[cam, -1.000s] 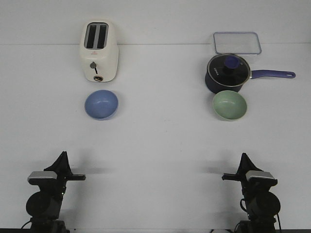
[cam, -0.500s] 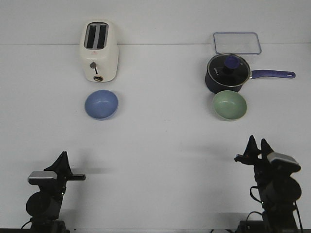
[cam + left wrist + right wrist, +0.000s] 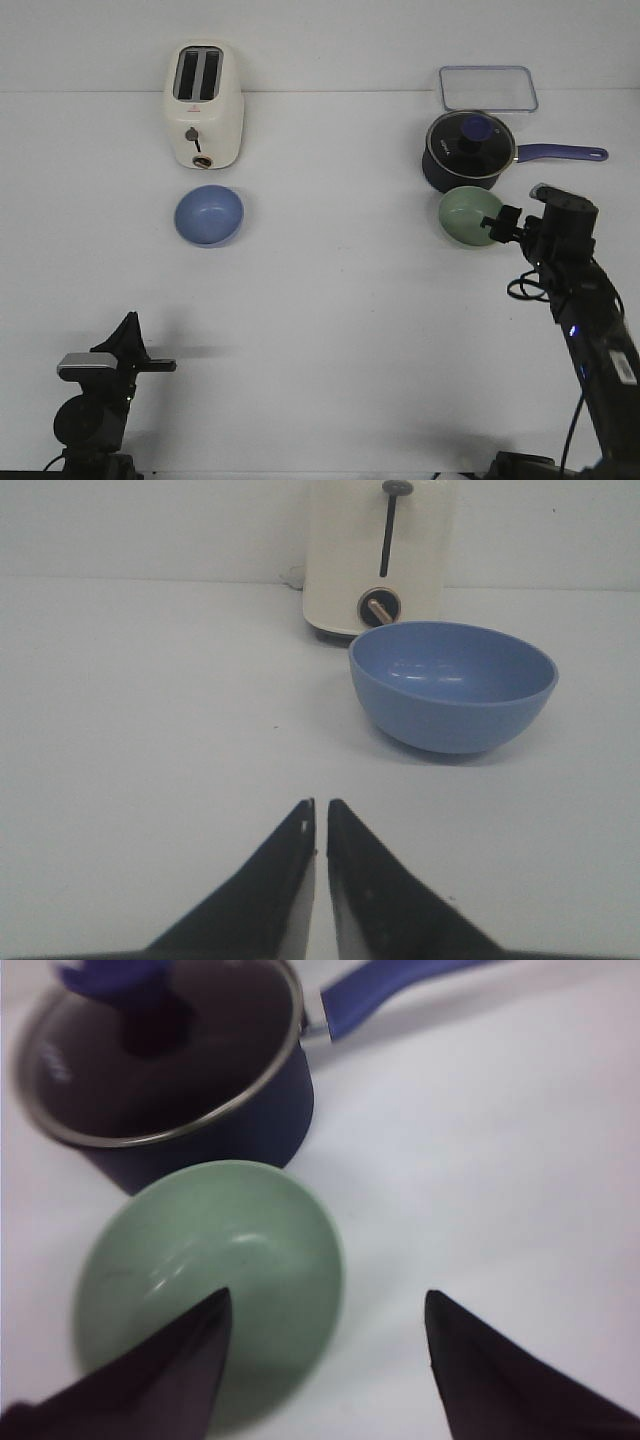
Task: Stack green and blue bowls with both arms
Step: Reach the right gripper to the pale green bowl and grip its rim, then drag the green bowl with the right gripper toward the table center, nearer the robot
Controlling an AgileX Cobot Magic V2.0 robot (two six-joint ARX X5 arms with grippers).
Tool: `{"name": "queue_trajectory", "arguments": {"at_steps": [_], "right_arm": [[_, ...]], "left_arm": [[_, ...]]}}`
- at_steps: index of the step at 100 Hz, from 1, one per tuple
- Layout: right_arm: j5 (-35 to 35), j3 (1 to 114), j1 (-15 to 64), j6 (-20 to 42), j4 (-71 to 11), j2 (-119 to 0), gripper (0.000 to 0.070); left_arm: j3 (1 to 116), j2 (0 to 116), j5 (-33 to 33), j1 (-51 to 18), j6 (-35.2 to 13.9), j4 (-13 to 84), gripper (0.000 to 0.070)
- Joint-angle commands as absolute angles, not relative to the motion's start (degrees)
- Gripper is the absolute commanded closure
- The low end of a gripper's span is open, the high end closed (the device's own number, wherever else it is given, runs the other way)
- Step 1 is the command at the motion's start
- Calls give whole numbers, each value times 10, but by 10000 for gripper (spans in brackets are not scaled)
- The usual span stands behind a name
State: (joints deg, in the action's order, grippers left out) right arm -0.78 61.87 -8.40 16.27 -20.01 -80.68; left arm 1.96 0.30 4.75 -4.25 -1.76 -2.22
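Note:
The pale green bowl (image 3: 471,216) sits on the white table just in front of the dark blue saucepan. My right gripper (image 3: 503,226) is open at the bowl's right rim; in the right wrist view the gripper (image 3: 328,1312) has one finger over the green bowl (image 3: 210,1270) and the other outside its rim. The periwinkle blue bowl (image 3: 209,214) sits in front of the toaster, also in the left wrist view (image 3: 453,683). My left gripper (image 3: 128,331) is shut and empty near the table's front left; it shows in its wrist view (image 3: 320,808) well short of the blue bowl.
A cream toaster (image 3: 203,104) stands behind the blue bowl. A dark blue lidded saucepan (image 3: 470,150) with its handle pointing right touches or nearly touches the green bowl. A clear flat lid or tray (image 3: 487,87) lies at the back right.
My right arm has reached forward from the table's front right to the green bowl's right rim, with its fingers now open. The left arm and both bowls have not moved.

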Motion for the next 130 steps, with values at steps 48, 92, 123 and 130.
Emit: {"name": "queue_trajectory", "arguments": {"at_steps": [48, 92, 123, 130], "right_arm": [[-103, 690, -112, 169, -145, -1036, 443], [-140, 685, -115, 162, -203, -954, 697], [-152, 544, -4, 165, -243, -715, 697], [-150, 495, 55, 178, -242, -667, 697]], "left_arm": [[8, 2, 47, -43, -9, -29, 685], [8, 2, 47, -43, -9, -29, 686], [8, 2, 47, -43, -9, -29, 686], [8, 2, 47, -43, -9, -29, 686]]}}
